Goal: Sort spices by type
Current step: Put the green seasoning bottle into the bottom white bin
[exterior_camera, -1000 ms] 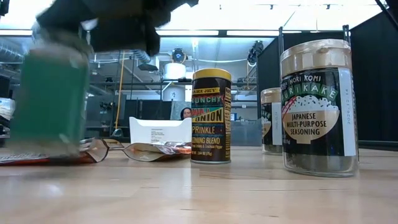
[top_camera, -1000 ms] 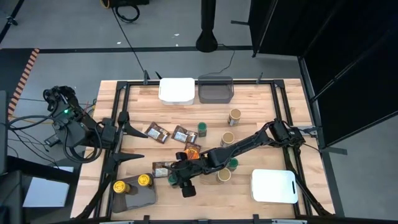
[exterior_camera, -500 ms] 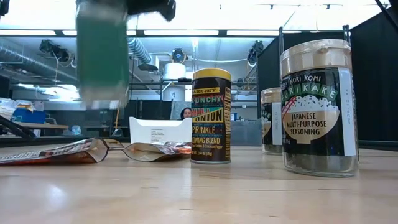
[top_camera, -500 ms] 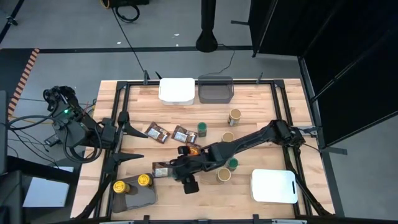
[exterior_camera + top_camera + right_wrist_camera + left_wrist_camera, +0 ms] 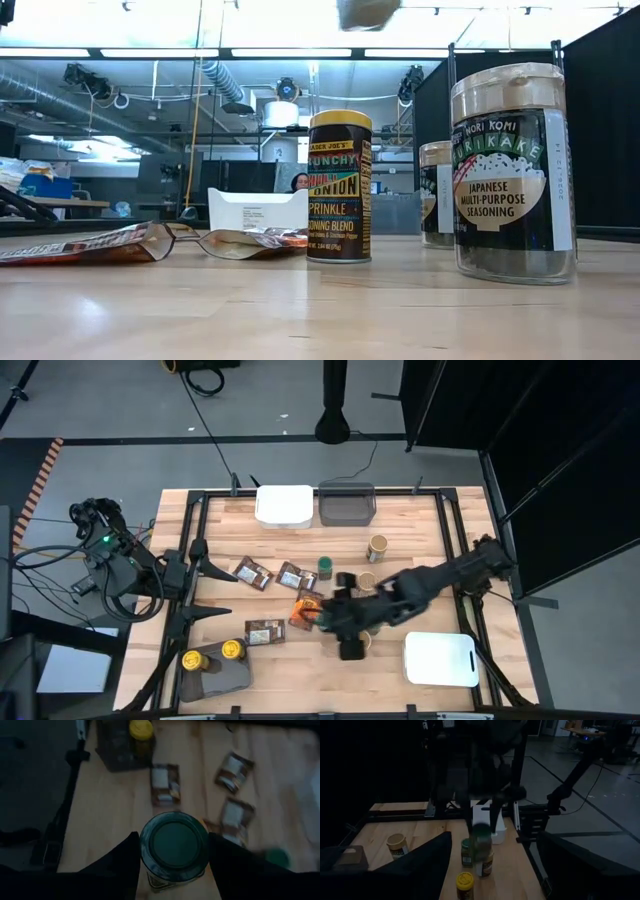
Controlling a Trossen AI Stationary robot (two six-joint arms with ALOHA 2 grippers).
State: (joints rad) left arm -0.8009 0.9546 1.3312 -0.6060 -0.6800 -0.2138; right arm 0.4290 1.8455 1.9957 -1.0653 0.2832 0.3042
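Observation:
My right gripper (image 5: 335, 618) hangs above the middle of the table, shut on a green-lidded spice jar (image 5: 174, 845). The jar's bottom shows at the top of the low view (image 5: 365, 12). My left gripper (image 5: 210, 590) waits open at the table's left edge. Brown packets (image 5: 252, 573) (image 5: 295, 577) (image 5: 262, 631) and an orange packet (image 5: 306, 610) lie flat on the wood. A green-lidded jar (image 5: 325, 567) and two tan-lidded jars (image 5: 378, 547) (image 5: 366, 582) stand upright. Two yellow-lidded jars (image 5: 232, 650) stand on a grey tray (image 5: 215, 678). My right gripper pinches the jar's round body just below the green lid (image 5: 145, 851), one finger (image 5: 122, 865) on each side. The fingers slant down from the table's right. The jar is lifted clear of the table, roughly upright, lid up.
A white tray (image 5: 440, 658) sits at the near right; a white tray (image 5: 283, 505) and a grey tray (image 5: 346, 505) stand at the far edge. In the low view an onion-sprinkle jar (image 5: 340, 187) and a furikake jar (image 5: 512, 170) stand near the front.
My right gripper has risen steeply with the green-lidded jar and carried it from the near left-centre toward the table's right. The jar, which stood low at the table, is now lifted high and clear.

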